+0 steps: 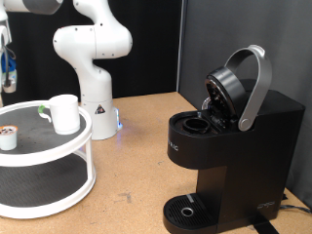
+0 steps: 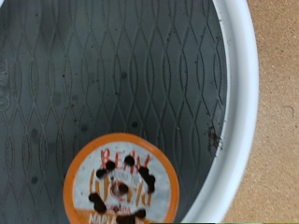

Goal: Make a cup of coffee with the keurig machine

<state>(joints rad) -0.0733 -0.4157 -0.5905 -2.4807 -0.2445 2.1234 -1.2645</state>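
Exterior view: keurig machine point(image 1: 229, 146) at the table's right edge, toward the near right corner, lid point(image 1: 237, 86) raised by its grey curved handle, pod chamber point(image 1: 198, 125) exposed and apparently unloaded, round drip plate point(image 1: 186, 209) bare. Two-tier white turntable tray point(image 1: 86, 127) at the table's left edge, with dark patterned mats. On the upper tier: the cup point(image 1: 64, 113), upright, near the tray's right rim; a small white pod point(image 1: 8, 135), well apart from the cup, near the table's left edge. White robot base point(image 1: 93, 58) at the table's back edge, just behind the tray. Arm running out past the upper left corner of the frame; gripper partly visible at the left edge.

Wrist view: straight down onto the upper mat and white rim point(image 2: 245, 112); pod point(image 2: 120, 182) with orange-ringed, brown-patterned foil top, resting on the mat close to the rim. Fingers outside the frame; jaw opening impossible to tell, nothing seen held.
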